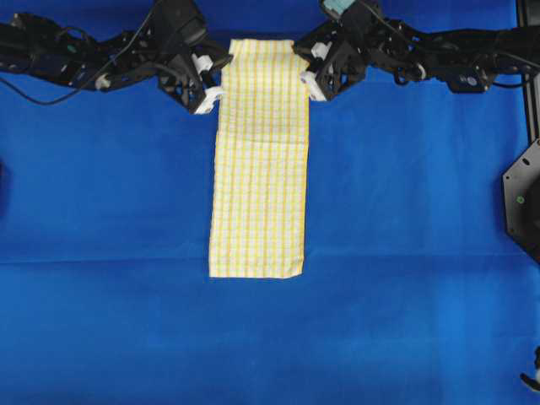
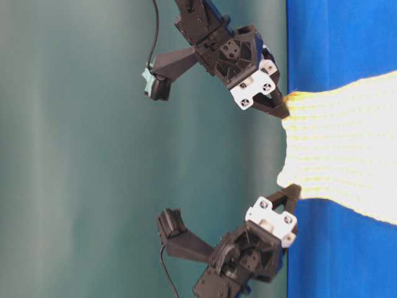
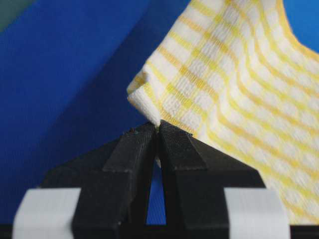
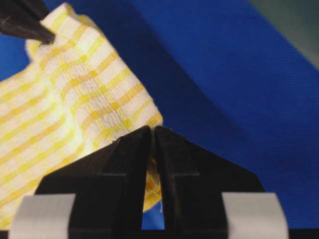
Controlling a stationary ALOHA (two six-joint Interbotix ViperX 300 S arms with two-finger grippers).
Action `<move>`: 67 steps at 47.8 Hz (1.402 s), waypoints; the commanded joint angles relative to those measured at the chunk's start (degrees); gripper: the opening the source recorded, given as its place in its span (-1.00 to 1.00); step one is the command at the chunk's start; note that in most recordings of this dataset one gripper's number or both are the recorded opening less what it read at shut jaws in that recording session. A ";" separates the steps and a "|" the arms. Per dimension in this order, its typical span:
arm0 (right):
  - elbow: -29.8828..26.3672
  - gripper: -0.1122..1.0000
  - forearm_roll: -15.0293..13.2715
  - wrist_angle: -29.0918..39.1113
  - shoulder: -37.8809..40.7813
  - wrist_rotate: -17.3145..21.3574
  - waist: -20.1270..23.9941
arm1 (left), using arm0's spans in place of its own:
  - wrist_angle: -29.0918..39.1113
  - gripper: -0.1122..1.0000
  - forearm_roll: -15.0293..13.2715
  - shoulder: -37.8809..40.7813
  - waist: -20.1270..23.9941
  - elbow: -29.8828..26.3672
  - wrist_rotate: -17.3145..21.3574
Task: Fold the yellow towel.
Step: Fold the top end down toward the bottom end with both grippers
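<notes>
The yellow towel [image 1: 258, 169] lies as a long, narrow checked strip down the middle of the blue table, its near end flat. Its far end is lifted off the surface and sags between two held corners. My left gripper [image 1: 226, 63] is shut on the far left corner, and the cloth [image 3: 224, 74] bunches right at the tips [image 3: 158, 128]. My right gripper [image 1: 299, 57] is shut on the far right corner, where a fold of towel [image 4: 75, 99] is pinched between the jaws [image 4: 152, 130]. From table level, the right gripper [image 2: 282, 108] is uppermost and the left gripper [image 2: 291, 192] is lower.
A blue cloth [image 1: 101, 211] covers the whole table. A black fixture [image 1: 523, 198] stands at the right edge. Both arms stretch along the far edge of the table. A teal wall [image 2: 74, 155] stands behind them.
</notes>
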 commanded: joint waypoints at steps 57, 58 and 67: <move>8.09 -0.66 13.54 -1.32 -9.58 0.53 32.78 | -4.04 -0.77 -0.88 -11.69 -32.96 10.37 -13.89; 8.09 -0.66 13.62 -1.49 -9.58 0.53 33.05 | -4.04 -0.77 -0.88 -11.60 -33.05 10.46 -13.89; 8.09 -0.66 13.62 -2.81 -8.79 0.53 33.57 | -4.04 -0.78 -0.88 -11.07 -33.13 10.99 -13.89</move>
